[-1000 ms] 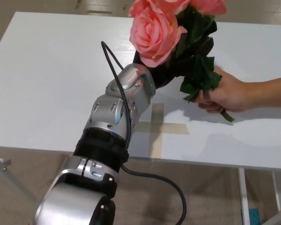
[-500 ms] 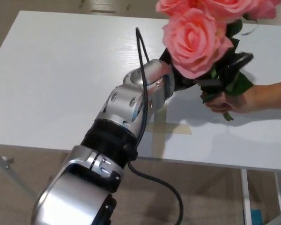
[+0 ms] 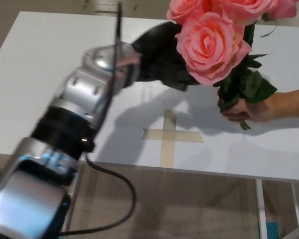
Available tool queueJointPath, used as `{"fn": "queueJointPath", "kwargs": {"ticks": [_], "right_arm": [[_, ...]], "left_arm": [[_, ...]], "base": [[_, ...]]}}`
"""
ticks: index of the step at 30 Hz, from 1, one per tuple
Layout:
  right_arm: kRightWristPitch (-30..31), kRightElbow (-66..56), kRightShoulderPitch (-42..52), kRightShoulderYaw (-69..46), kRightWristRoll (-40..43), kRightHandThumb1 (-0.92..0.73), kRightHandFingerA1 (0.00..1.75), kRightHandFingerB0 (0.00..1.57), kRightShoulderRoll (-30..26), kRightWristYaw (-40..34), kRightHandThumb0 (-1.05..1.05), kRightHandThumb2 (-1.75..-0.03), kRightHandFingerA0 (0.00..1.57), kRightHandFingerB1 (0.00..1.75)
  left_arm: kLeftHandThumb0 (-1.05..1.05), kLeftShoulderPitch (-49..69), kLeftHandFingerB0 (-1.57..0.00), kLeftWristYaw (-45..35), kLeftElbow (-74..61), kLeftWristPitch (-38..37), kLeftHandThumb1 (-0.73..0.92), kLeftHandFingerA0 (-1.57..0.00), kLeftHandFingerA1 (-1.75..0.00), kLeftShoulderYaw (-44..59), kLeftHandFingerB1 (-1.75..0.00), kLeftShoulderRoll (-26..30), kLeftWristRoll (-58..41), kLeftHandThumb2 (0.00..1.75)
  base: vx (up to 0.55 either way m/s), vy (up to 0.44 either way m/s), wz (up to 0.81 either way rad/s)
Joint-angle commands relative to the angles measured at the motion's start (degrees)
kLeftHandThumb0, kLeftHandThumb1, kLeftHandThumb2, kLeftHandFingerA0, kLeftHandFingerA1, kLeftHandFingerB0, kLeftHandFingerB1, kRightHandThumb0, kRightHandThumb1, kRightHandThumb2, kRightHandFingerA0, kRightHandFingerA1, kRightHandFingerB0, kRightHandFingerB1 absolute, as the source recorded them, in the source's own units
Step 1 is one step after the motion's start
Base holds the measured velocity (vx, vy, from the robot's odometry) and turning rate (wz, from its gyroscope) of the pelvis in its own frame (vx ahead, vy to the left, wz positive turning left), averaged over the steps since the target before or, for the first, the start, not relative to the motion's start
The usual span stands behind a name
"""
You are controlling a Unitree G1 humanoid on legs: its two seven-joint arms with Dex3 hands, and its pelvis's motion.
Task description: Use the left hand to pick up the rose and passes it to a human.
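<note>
Overhead, a white table (image 3: 45, 89) fills most of the view, with a cross of tan tape (image 3: 169, 134) stuck near its front edge. Beige floor (image 3: 199, 204) shows below that edge, along with a white table leg (image 3: 259, 209) at lower right. No containers on the surface.

Robot's left hand (image 3: 162, 55) (black, motion-blurred) hovers above the table just left of the rose (image 3: 214, 42), apparently no longer gripping the stems; with the blur I cannot tell how far its fingers are spread. A black cable (image 3: 114, 174) trails off the silver forearm (image 3: 79, 109).

Rose is a pink bunch with dark green leaves, held by its stems in a person's hand (image 3: 249, 109) reaching in from the right, above the table.
</note>
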Motion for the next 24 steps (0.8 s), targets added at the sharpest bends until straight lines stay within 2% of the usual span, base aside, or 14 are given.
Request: {"fn": "queueJointPath", "kwargs": {"ticks": [1,5,7,10,11,12,13,14,17,18,19,21,24], "right_arm": [[0.55,0.73,1.43,-0.14,-0.5,-0.74,0.4,0.43,-0.41,0.37,-0.37,-0.62,0.57,0.35],[0.55,0.75,1.47,-0.06,-0.57,-0.74,0.4,0.43,-0.46,0.39,-0.37,-0.62,0.57,0.35],[0.44,0.82,1.53,-0.17,-0.52,-0.74,0.4,0.43,-0.77,0.42,-0.37,-0.62,0.57,0.35],[0.31,0.82,1.72,-0.04,-0.64,-0.74,0.4,0.43,-1.01,0.53,-0.37,-0.62,0.57,0.35],[0.12,0.79,2.46,0.19,-0.81,-0.75,0.4,0.43,-1.08,0.6,-0.37,-0.62,0.57,0.35],[-0.16,0.73,3.57,0.53,-1.06,-0.75,0.4,0.43,-1.2,0.7,-0.37,-0.62,0.57,0.35],[-0.16,0.71,3.59,0.55,-1.05,-0.75,0.4,0.43,-1.2,0.7,-0.37,-0.62,0.57,0.35],[-0.12,0.71,3.85,0.68,-1.13,-0.74,0.4,0.43,-1.18,0.45,-0.37,-0.63,0.57,0.35],[-0.1,0.66,3.91,0.78,-1.06,-0.74,0.4,0.43,-1.19,0.41,-0.37,-0.63,0.57,0.35],[-0.13,0.71,5.33,0.88,-1.15,-0.76,0.4,0.44,-1.56,-0.03,-0.36,-0.63,0.59,0.35],[-0.05,0.74,5.49,0.79,-1.07,-0.76,0.4,0.45,-1.55,-0.27,-0.36,-0.63,0.59,0.35],[-0.04,0.64,5.91,0.43,-0.67,-0.75,0.41,0.45,-1.78,-0.28,-0.36,-0.63,0.59,0.35],[0.0,0.56,5.95,0.36,-0.59,-0.75,0.41,0.45,-1.76,-0.31,-0.36,-0.63,0.59,0.35]], "left_arm": [[-0.75,2.07,0.0,-12.96,-4.98,2.27,0.45,0.0,0.0,-1.15,0.0,9.99,3.7,0.55],[-0.75,2.33,0.0,-13.63,-6.04,3.31,0.45,0.0,0.0,-1.19,0.0,11.1,3.61,0.55],[-0.72,4.35,0.0,-16.44,-7.29,-0.31,0.43,0.0,0.0,-0.39,0.0,17.04,5.07,0.54],[-0.72,7.25,0.0,-17.44,-10.06,-1.56,0.42,0.0,0.0,1.4,-0.01,20.41,4.75,0.54],[-0.57,11.24,0.0,-16.93,-13.8,-2.26,0.35,0.0,-0.09,2.9,-0.13,22.49,4.27,0.74],[-0.57,17.19,0.0,-16.15,-19.3,-3.32,0.35,0.0,-0.09,5.18,-0.13,25.53,3.6,0.74],[-0.57,17.46,0.0,-16.18,-19.74,-3.14,0.35,0.0,-0.09,5.4,-0.13,25.55,3.69,0.74],[-0.58,22.65,-0.02,-15.91,-23.21,-4.1,0.39,0.0,-0.2,8.75,-0.25,26.98,1.81,0.53],[-0.58,24.11,-0.02,-16.0,-24.92,-3.63,0.39,0.0,-0.2,10.04,-0.25,26.93,2.05,0.53],[-0.52,34.0,-0.1,-15.94,-31.67,-3.27,0.35,-0.06,-0.25,16.25,-0.34,28.03,-2.44,0.65],[-0.27,38.18,0.0,-16.14,-34.29,-4.02,0.15,-0.01,-0.49,19.32,-0.46,28.29,-3.95,0.77],[-0.27,45.47,0.0,-16.84,-38.84,-6.21,0.18,0.0,-0.49,24.34,-0.45,27.77,-5.68,0.78],[-0.27,47.48,0.0,-17.23,-40.67,-6.21,0.18,0.0,-0.49,26.16,-0.45,27.19,-5.62,0.78]], "base": [[0.0,0.0,0.0],[0.0,0.0,0.0],[0.0,0.0,0.0],[0.0,0.0,0.0],[0.0,0.0,0.0],[0.0,0.0,0.0],[0.0,0.0,0.0],[0.0,0.0,0.0],[0.0,0.0,0.0],[0.0,0.0,0.0],[0.0,0.0,0.0],[0.0,0.0,0.0],[0.0,0.0,0.0]]}}
